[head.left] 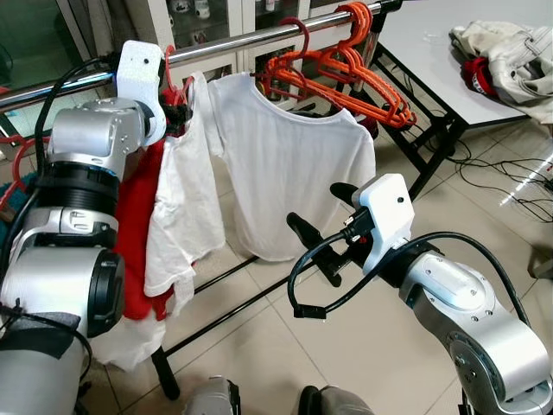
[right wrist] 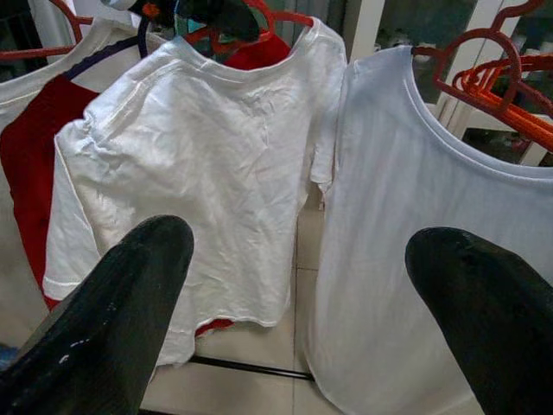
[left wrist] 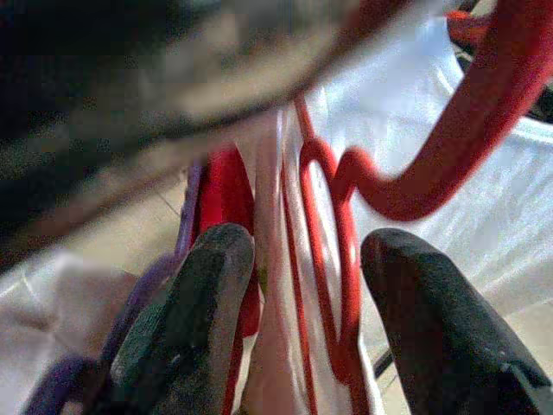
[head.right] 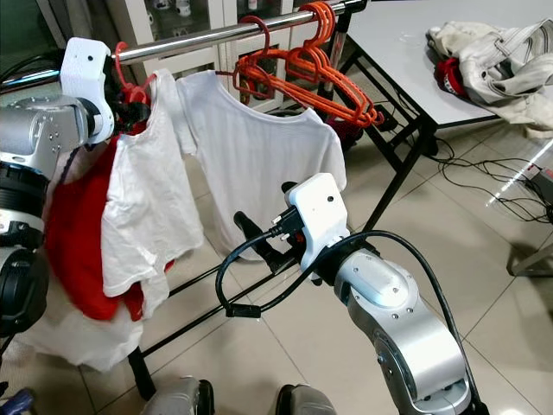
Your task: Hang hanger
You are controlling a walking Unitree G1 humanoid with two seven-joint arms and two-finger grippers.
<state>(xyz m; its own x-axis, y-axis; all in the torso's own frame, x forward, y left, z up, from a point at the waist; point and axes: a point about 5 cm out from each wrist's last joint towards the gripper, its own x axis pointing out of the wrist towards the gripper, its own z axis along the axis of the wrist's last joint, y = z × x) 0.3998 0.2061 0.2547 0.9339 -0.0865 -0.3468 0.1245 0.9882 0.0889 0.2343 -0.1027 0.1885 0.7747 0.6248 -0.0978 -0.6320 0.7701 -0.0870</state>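
Two arms up at the clothes rail (head.left: 242, 41). My left gripper (left wrist: 298, 346) is raised to the rail near its left end, fingers (left wrist: 186, 328) spread either side of the red hanger (left wrist: 415, 164) and the bunched collar of the small white T-shirt (right wrist: 199, 181); I can't tell if the pads are actually pressing on the wire or just flanking it. Hook of that hanger curls up beside the rail right by the white wrist housing; can't see whether it sits over the bar.

Small white T-shirt hangs from that hanger, crumpled, with a red garment (head.left: 138, 251) behind it on the same end of the rail. Larger white T-shirt (head.left: 289, 173) hangs just beside it toward the rail's middle, on an orange hanger. Bunch of empty orange hangers (head.left: 354, 73) clustered further along toward the rail's right end.

My right gripper (head.left: 324, 229) sits low in front of the larger shirt, well below the rail, fingers (right wrist: 130, 303) released wide, nothing between them.

White table (head.left: 432, 35) past the rail's right end, with a pile of pale clothes (head.left: 510, 56) at its far right corner. Cables (head.left: 497, 177) on the tiled floor under it.
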